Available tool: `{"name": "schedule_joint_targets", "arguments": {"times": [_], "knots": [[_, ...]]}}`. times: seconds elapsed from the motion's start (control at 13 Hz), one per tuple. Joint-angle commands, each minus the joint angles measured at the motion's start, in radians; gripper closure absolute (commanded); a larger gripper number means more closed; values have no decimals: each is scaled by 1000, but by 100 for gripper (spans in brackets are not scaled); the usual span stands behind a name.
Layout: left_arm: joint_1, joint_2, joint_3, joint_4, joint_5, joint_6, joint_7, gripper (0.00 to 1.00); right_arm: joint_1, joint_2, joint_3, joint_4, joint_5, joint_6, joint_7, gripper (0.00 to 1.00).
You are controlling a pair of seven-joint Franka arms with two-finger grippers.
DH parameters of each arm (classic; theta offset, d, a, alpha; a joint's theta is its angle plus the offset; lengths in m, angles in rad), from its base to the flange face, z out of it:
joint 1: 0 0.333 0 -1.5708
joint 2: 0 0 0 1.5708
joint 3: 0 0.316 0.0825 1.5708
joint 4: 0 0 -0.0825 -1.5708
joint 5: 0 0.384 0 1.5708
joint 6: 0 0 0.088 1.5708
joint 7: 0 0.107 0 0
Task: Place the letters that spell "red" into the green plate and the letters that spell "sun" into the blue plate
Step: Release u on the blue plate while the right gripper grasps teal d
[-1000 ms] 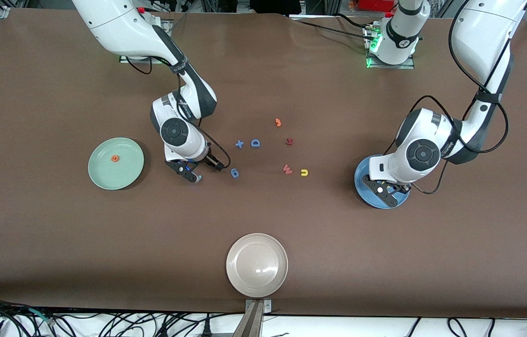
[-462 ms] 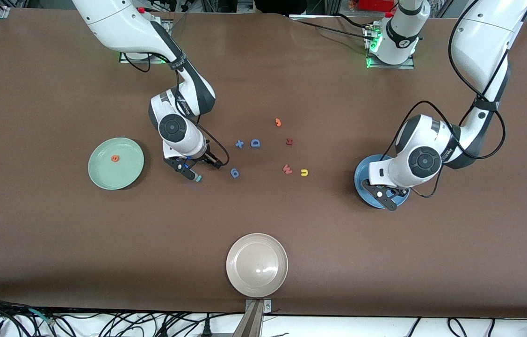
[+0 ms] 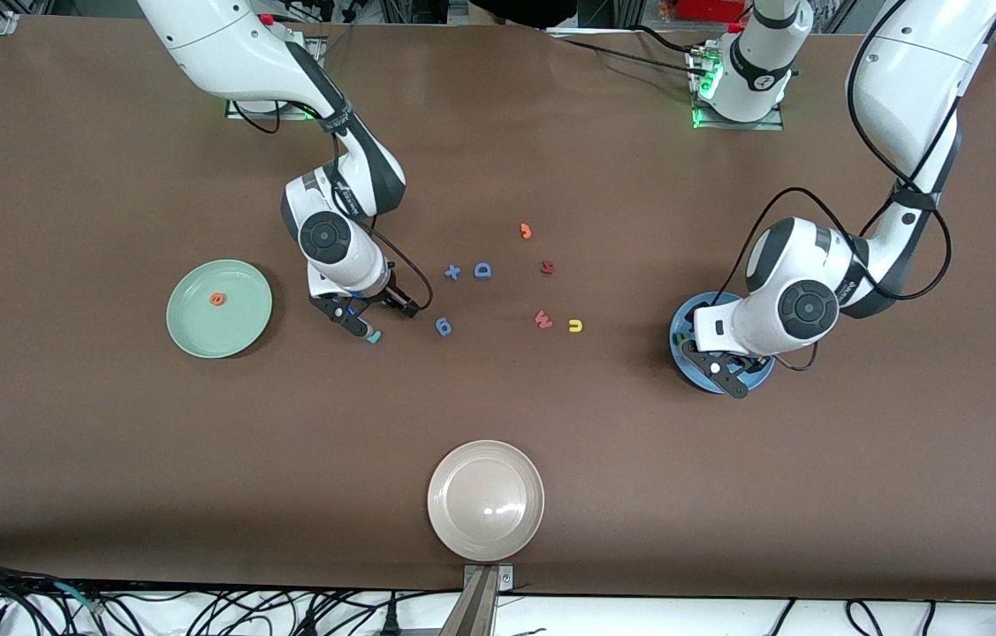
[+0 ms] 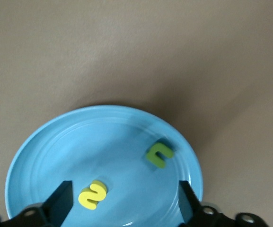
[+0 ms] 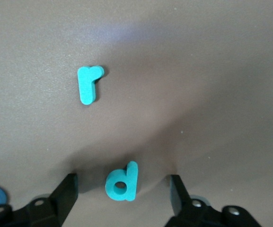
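Note:
My left gripper (image 4: 125, 203) hangs open over the blue plate (image 4: 46, 142), which holds a yellow "s" (image 4: 92, 194) and an olive "n" (image 4: 159, 154); nothing is between its fingers. In the front view the left hand (image 3: 725, 371) covers most of that plate (image 3: 683, 364). My right gripper (image 5: 123, 194) is open low over the table, with the teal "d" (image 5: 122, 182) lying between its fingers, untouched. The teal "r" (image 5: 89, 83) lies just past it. The orange "e" (image 3: 217, 299) rests in the green plate (image 3: 237, 331). The yellow "u" (image 3: 575, 326) lies mid-table.
Near the "u" are a red "W" (image 3: 543, 319), a small red letter (image 3: 547, 266) and an orange hook (image 3: 526, 231). A blue plus (image 3: 452, 272), blue "D" (image 3: 482, 270) and a blue round letter (image 3: 444, 328) lie beside the right hand. A beige plate (image 3: 485, 500) sits near the camera.
The left gripper has opened over the blue plate and its hand has shifted slightly. The right hand has stayed essentially in place.

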Motion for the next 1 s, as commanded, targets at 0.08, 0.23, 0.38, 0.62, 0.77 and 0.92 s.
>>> {"name": "schedule_joint_targets", "arguments": {"times": [0.08, 0.23, 0.38, 0.62, 0.77, 0.92], "knots": [[-63, -1, -24, 57, -25, -13, -16, 0, 1, -18, 1, -23, 13, 17, 3, 23], [-132, 3, -23, 60, -14, -11, -161, 0, 1, -18, 1, -23, 12, 17, 3, 23], [-186, 19, -23, 82, -14, -7, -248, 0, 1, -16, 1, -25, 12, 19, 3, 25], [-267, 64, -21, 137, -14, -2, -260, 0, 1, -16, 1, -25, 12, 19, 1, 36], [-307, 79, -21, 149, -13, -2, -262, 0, 1, -15, 1, -25, 12, 17, -2, 58], [-333, 93, -21, 135, -13, -2, -262, 0, 1, -15, 1, -23, 12, 17, -4, 87]]}}
